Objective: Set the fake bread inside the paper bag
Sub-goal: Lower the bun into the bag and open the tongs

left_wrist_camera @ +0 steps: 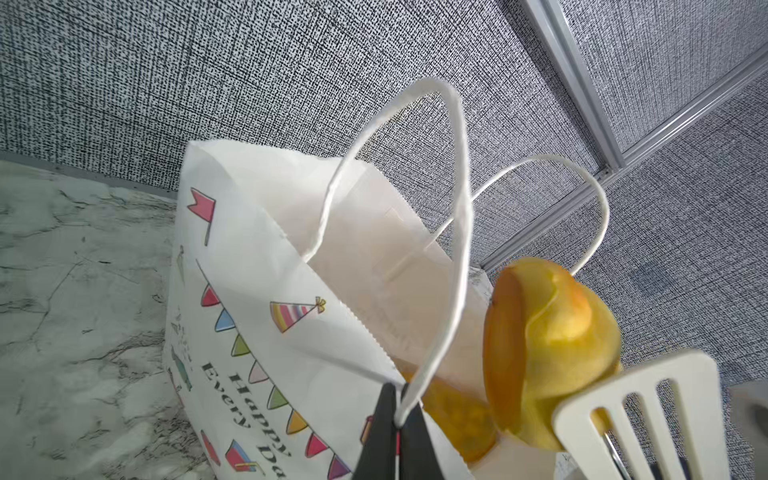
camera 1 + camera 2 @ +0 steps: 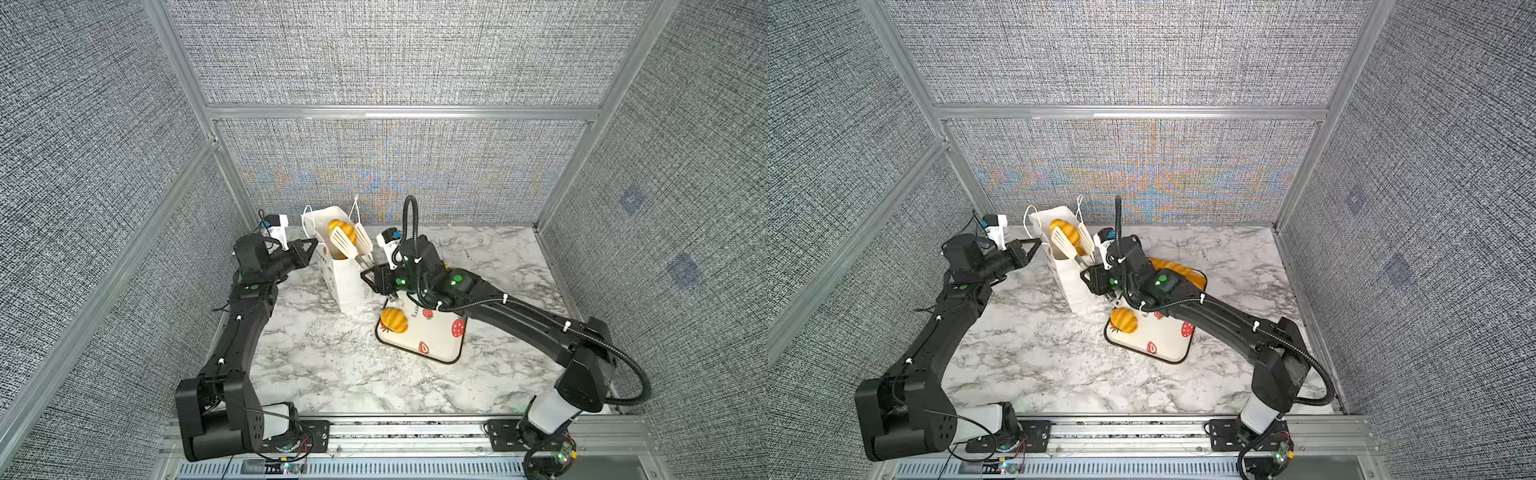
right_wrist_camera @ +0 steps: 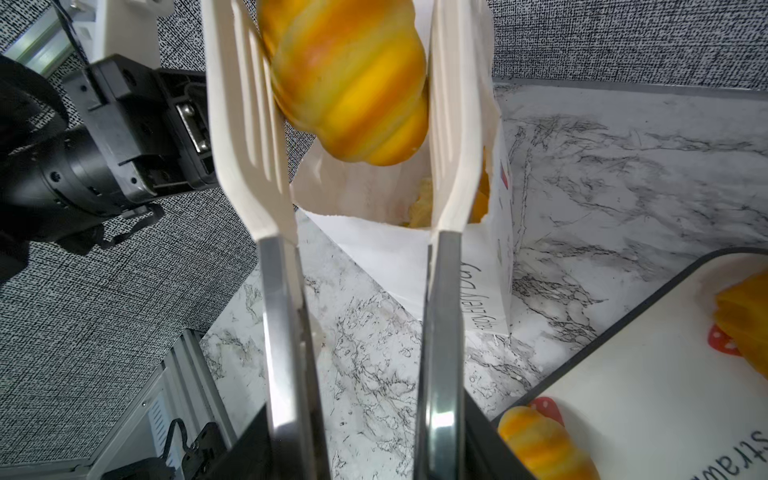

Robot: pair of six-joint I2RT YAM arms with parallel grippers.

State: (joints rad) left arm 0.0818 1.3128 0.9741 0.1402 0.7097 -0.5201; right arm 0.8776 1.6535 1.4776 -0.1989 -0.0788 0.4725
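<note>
The white paper bag (image 2: 345, 286) (image 2: 1073, 291) stands upright at the back of the table, mouth open. My left gripper (image 2: 313, 243) (image 1: 397, 419) is shut on its rim, where a cord handle (image 1: 457, 208) meets it. My right gripper (image 2: 368, 276) (image 3: 365, 415) is half open around the metal arms of white slotted tongs (image 3: 249, 145) (image 2: 345, 245). Between the tong blades, just above the bag mouth, a golden croissant (image 3: 349, 83) (image 1: 552, 345) (image 2: 1065, 232) looks blurred. More fake bread (image 1: 457, 411) (image 3: 419, 203) lies inside the bag.
A white strawberry-print tray (image 2: 436, 345) (image 3: 644, 374) lies to the right of the bag, under my right arm. It holds a croissant (image 2: 394, 320) (image 3: 544, 449) and a long loaf (image 2: 1179, 270). Grey walls close in behind the bag.
</note>
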